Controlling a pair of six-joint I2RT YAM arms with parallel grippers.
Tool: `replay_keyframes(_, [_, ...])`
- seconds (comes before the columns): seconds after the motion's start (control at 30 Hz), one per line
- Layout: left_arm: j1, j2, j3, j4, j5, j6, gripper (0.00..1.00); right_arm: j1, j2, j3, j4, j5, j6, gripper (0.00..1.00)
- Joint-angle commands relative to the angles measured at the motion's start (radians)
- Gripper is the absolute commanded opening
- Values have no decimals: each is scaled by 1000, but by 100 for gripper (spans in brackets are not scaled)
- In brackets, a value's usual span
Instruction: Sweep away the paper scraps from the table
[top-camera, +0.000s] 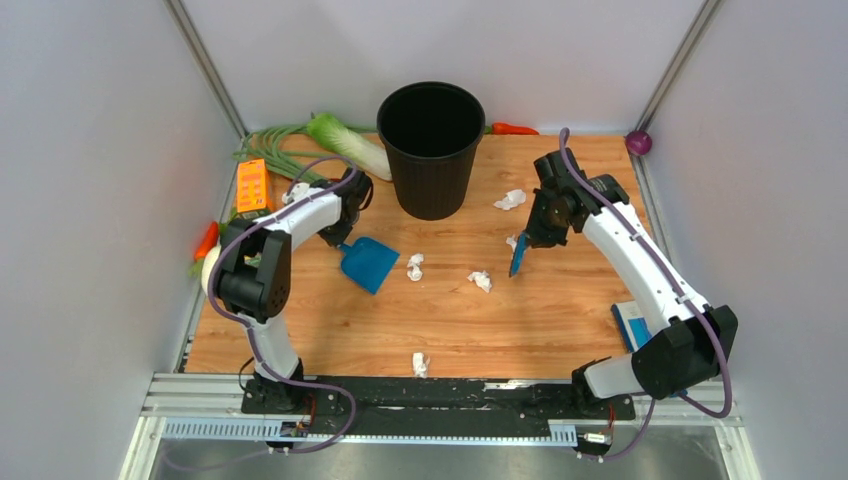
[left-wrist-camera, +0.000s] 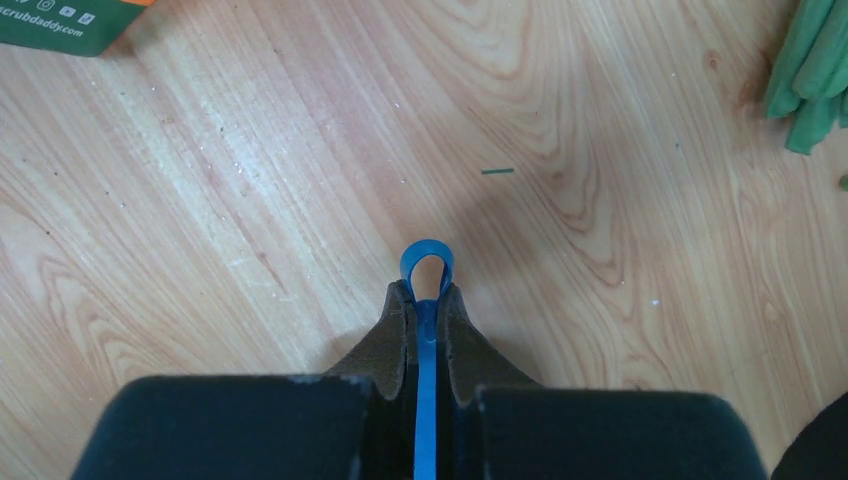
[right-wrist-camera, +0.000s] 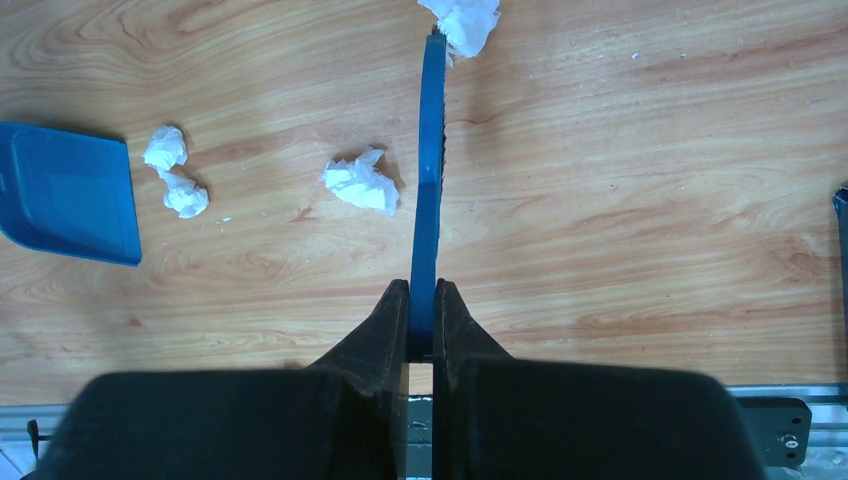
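— Since both tools are in hand, which wads go first? Note the right gripper (right-wrist-camera: 422, 300): fingers closed tight on a blue sweeper (right-wrist-camera: 430, 180), seen edge-on, pointing straight out from the wrist.

— And the left gripper (left-wrist-camera: 425, 300): likewise clamped, on the loop handle of the blue dustpan (top-camera: 368, 263). Pan lies flat on the table (top-camera: 560, 320), mouth turned toward the right arm's side.

— The paper scraps (right-wrist-camera: 360, 183): one wad just beside the blade, on its dustpan side, not touching. A pair lies further the same way, just short of the pan's lip. One more sits at the blade's tip, touching or nearly; cannot tell which.

— So sweeper, single wad, pair and pan lie roughly in one line across the table. The blade's long axis runs across that line, broadside on.

— Judgement: right arm is nearer and does the work, pushing sideways toward the left arm, blade low. Left only steadies the pan.

— Strays: one wad between the black bin (top-camera: 431, 150) and the right arm, another near the front rail (top-camera: 440, 385), well apart from both tools. Neither is on that line.

— Risk: the tip wad may slip round the blade's end.
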Motion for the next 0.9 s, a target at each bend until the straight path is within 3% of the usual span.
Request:
replay_keyframes(0.0, [-10,-46,17,-35,-81,-96,0,10,-31,-12,30,-14,-59,0])
replay_keyframes(0.23, [-20,-68,23,-104,-88,-199,0,39,-65,-133,117,-117,-79,0])
replay_keyframes(0.63, [-22,-10,33,-54,-13,-179,0,154,8,-111,147,18,-50,0])
replay_keyframes(0.73, [-20,-2,40,-49,-7,-159,0,183,39,-49,89,95,-36,0])
replay_keyframes(0.87, [-23,-2,40,-34,-10,-115,0,252,152,178,-46,112,-17,0])
